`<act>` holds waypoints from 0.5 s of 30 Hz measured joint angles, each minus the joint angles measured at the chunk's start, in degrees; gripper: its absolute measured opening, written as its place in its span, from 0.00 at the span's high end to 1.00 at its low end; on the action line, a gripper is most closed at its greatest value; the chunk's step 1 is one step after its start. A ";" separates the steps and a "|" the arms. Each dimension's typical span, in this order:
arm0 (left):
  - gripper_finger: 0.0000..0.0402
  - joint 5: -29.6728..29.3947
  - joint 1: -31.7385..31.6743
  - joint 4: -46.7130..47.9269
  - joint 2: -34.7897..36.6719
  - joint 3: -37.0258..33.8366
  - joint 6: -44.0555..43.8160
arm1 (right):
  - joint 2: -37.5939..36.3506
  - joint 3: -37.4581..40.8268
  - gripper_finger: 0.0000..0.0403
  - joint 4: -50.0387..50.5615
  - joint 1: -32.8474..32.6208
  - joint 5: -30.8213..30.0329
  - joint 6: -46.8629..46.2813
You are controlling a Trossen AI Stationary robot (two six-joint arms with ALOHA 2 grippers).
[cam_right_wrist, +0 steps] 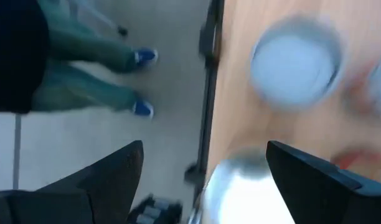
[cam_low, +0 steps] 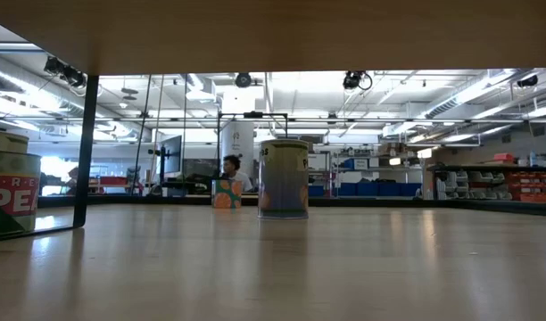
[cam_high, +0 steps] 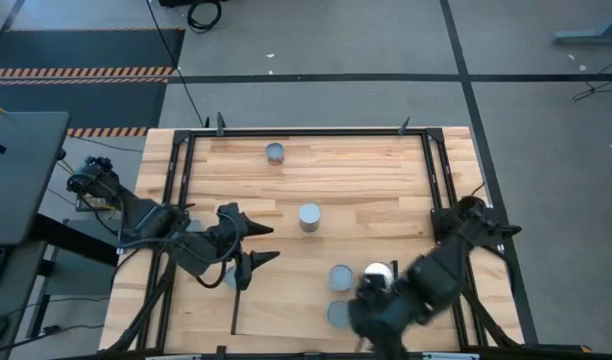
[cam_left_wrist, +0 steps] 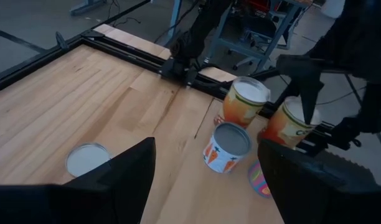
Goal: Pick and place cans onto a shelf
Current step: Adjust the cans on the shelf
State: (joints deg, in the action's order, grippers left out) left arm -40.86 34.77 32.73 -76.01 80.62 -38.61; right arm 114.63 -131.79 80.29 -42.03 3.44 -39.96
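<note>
Several cans stand upright on the wooden table: one far back [cam_high: 275,152], one in the middle [cam_high: 309,217], a grey-topped one [cam_high: 341,277], a white-topped one [cam_high: 377,272] and one [cam_high: 338,315] by the pale shelf panel [cam_high: 286,325]. My right gripper [cam_high: 364,300] hovers open over this near group. In its wrist view, a shiny can top [cam_right_wrist: 240,186] lies below the spread fingers of the gripper [cam_right_wrist: 205,143], clear of one finger. My left gripper [cam_high: 276,244] waits open at the table's left, pointing at the orange-sided cans [cam_left_wrist: 243,99] and the carrot-labelled can [cam_left_wrist: 228,146].
A black frame [cam_high: 306,130] rims the table. A person's legs and blue shoes [cam_right_wrist: 84,81] stand on the floor just past the table's edge bar [cam_right_wrist: 206,93]. Another can [cam_high: 229,277] stands by the left arm. The far half of the wood is mostly bare.
</note>
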 joint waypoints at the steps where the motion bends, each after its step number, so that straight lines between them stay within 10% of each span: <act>1: 0.29 -0.18 0.14 -0.02 0.00 0.00 -0.02 | 0.00 0.00 0.14 1.38 -1.19 0.32 -1.77; 15: 0.29 -2.63 -0.29 -1.48 0.00 0.00 0.14 | -0.13 2.20 0.14 4.61 -6.96 -8.20 -10.59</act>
State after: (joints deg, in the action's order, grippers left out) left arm -43.48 34.48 31.25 -76.01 80.62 -38.47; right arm 114.50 -129.58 84.90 -48.99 -4.76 -50.55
